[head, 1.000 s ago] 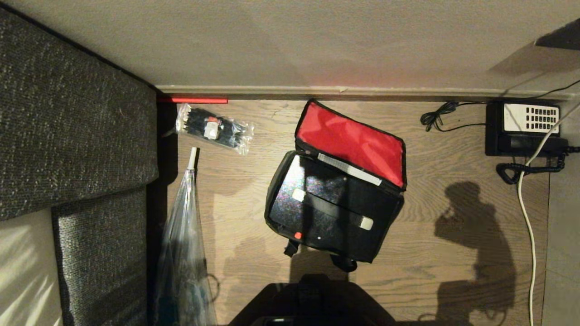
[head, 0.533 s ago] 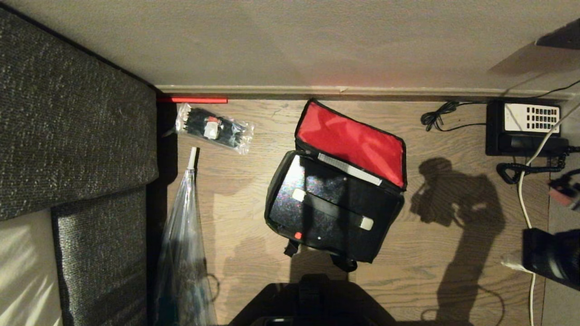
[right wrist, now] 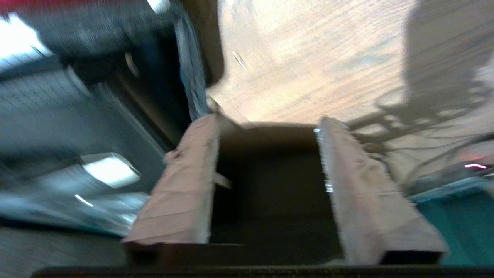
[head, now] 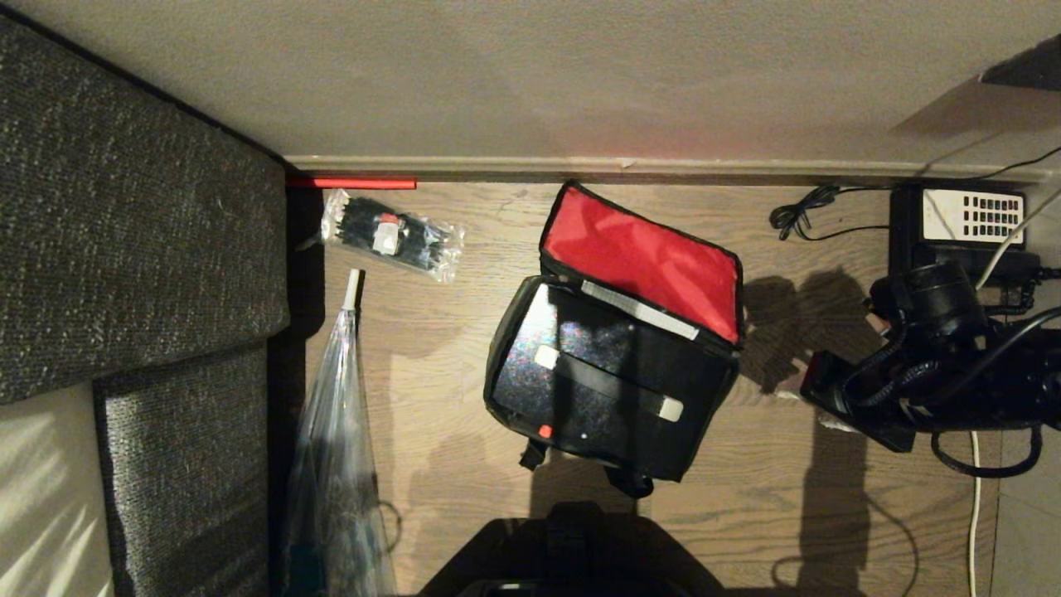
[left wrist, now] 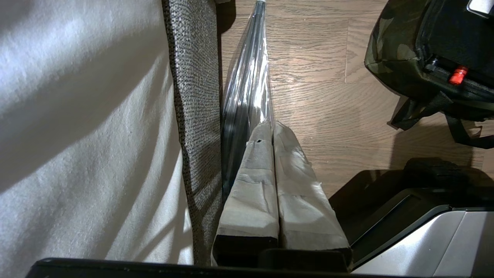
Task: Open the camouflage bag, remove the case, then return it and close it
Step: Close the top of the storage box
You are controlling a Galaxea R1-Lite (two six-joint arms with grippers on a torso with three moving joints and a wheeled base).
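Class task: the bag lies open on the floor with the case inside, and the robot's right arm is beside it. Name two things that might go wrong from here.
1. The right tool is open and empty beside the bag; it might snag the upright red lid on its way to the case.
2. The arm hangs over the telephone and white cable, so it may catch them.

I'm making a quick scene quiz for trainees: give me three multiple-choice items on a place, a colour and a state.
1. Where does the case lie?
A. inside the open camouflage bag
B. on the sofa
C. beside the telephone

2. What colour is the lid's lining?
A. blue
B. red
C. yellow

3. How do the right gripper fingers stand?
A. shut on the case
B. shut on a strap
C. apart, holding nothing

Answers:
1 A, the bag's black walls surround the glossy case.
2 B, the raised lid shows bright red.
3 C, the right wrist view shows a gap with nothing in it.
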